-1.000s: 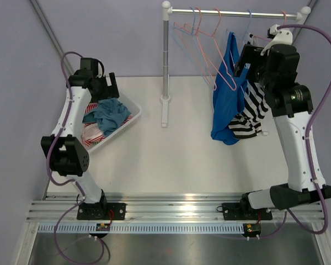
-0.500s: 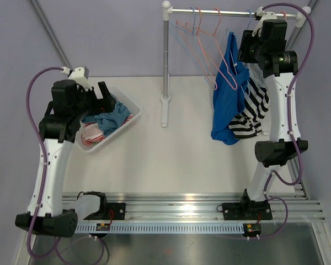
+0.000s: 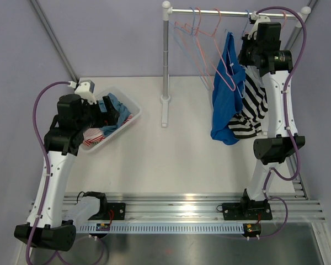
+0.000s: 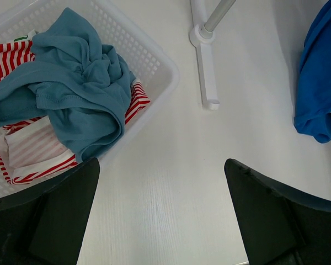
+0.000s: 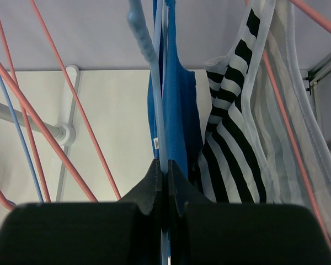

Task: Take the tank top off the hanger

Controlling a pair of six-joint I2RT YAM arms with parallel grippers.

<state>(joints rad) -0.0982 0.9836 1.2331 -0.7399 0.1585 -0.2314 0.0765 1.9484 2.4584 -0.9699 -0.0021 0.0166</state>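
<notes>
The blue tank top (image 3: 225, 105) hangs from a light blue hanger (image 5: 145, 49) on the rack's rail, at the back right. My right gripper (image 5: 166, 168) is up by the rail, shut on the thin wire of that hanger, with the tank top's blue cloth (image 5: 179, 110) right against its fingers. In the top view the right gripper (image 3: 244, 54) sits just right of the tank top's strap. My left gripper (image 4: 161, 165) hangs open over the table beside the basket, with nothing between its fingers; from above the left gripper (image 3: 107, 105) is at the basket.
A white basket (image 4: 165, 66) with a teal garment and red-striped cloth stands at the left. The rack's post (image 3: 165, 55) and foot (image 4: 207, 77) stand mid-table. A black-and-white striped garment (image 3: 254, 110) and pink hangers (image 3: 201, 44) hang beside the tank top.
My right arm moved down at the rail and its gripper went from open to shut on the hanger. My left arm swung over the basket with its gripper still open.
</notes>
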